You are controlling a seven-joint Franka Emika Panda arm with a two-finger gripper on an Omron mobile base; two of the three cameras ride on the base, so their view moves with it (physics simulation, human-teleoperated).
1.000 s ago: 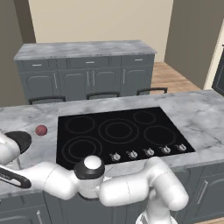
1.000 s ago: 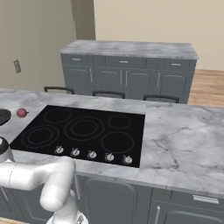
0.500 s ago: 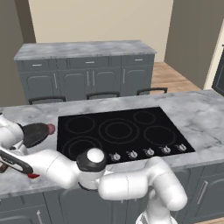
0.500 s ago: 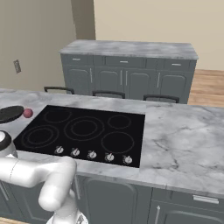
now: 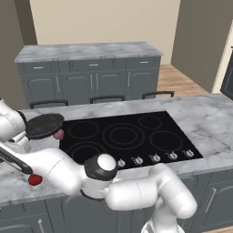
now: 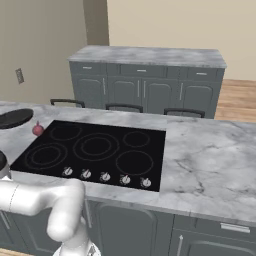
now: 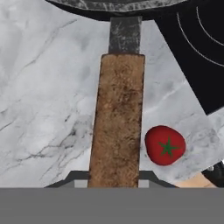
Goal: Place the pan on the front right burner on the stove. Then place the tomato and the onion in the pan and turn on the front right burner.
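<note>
Pan (image 7: 117, 131): being pinched at its handle by the gripper (image 7: 114, 177), not yet on the front right burner (image 5: 165, 140); tomato (image 7: 165, 145) lying just beside gripper; onion (image 5: 58, 134) still unplaced; burner unlit.

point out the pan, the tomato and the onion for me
pan (image 7: 117, 127), hand view, middle of its wooden handle
tomato (image 7: 165, 145), hand view, its red top by the green star
onion (image 6: 38, 130), right base view, middle of the bulb

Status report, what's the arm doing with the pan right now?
Tool shut on pan handle, pan lifted left of stove. Onion under its rim, tomato on counter. Front right burner clear.
</note>
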